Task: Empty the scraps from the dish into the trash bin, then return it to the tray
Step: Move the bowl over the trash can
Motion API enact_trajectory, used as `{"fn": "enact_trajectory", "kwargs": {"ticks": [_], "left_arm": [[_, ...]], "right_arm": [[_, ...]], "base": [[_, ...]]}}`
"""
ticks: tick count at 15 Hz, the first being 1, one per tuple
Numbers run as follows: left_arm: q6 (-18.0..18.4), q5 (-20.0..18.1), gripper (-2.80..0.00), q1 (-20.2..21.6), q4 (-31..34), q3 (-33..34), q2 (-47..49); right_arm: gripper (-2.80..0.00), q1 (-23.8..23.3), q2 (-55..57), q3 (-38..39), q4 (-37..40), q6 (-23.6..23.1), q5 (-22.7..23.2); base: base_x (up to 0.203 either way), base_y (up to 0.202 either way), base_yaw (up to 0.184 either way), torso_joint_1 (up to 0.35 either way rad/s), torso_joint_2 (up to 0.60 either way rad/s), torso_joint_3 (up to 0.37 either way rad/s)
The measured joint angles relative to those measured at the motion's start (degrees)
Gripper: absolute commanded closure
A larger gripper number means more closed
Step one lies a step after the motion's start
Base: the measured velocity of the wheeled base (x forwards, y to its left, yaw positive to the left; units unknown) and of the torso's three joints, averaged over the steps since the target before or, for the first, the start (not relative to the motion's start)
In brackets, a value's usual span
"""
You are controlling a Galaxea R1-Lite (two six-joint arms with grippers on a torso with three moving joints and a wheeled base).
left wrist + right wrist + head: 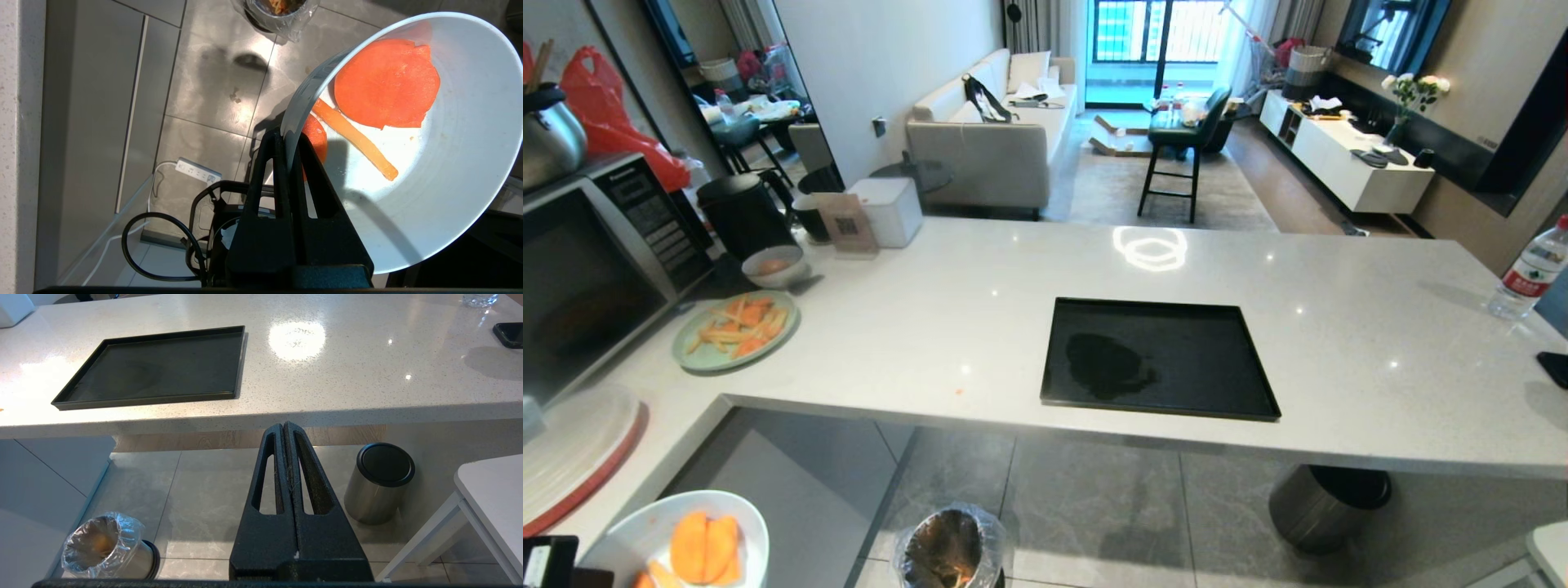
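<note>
left gripper (288, 141): clamped on rim of the dish (429, 171), one finger inside, one outside; dish is held tilted over the floor
scraps (386, 83): orange slices and a pale orange stick, seen lying inside the held dish, close to the fingertips
trash bin (280, 10): bag-lined, on the floor tiles, seen beyond the gripper, apart from the dish
tray (157, 365): on the counter, seen ahead of the right gripper (284, 426)
right gripper: closed, nothing held, parked higher than the counter top
steel cylinder (378, 484): on the floor near the right gripper
</note>
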Motion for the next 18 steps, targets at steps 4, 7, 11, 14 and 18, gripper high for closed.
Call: {"fn": "enact_trajectory", "kwargs": {"ticks": [4, 7, 11, 14, 18], "left_arm": [[0.0, -0.1, 0.0, 0.0, 0.0, 0.7, -0.1], [0.1, 0.0, 0.0, 0.0, 0.0, 0.9, -0.1], [0.1, 0.0, 0.0, -0.9, -0.1, 0.9, -0.1], [-0.1, 0.1, 0.0, -1.4, 0.0, 0.9, -0.1], [-0.2, 0.0, 0.0, -1.8, 0.1, 1.0, -0.1]], "right_arm": [[0.0, 0.0, 0.0, 0.0, 0.0, 0.0, 0.0], [0.0, 0.0, 0.0, 0.0, 0.0, 0.2, 0.0], [0.0, 0.0, 0.0, 0.0, 0.0, 0.3, 0.0], [0.0, 0.0, 0.0, 0.0, 0.0, 0.3, 0.0], [0.0, 0.0, 0.0, 0.0, 0.1, 0.4, -0.1]], "base": [[0.0, 0.0, 0.0, 0.0, 0.0, 0.0], [0.0, 0.0, 0.0, 0.0, 0.0, 0.0], [0.0, 0.0, 0.0, -0.027, 0.05, 0.037], [0.0, 0.0, 0.0, -0.134, 0.31, 0.173], [0.0, 0.0, 0.0, -0.131, 0.31, 0.185]]}}
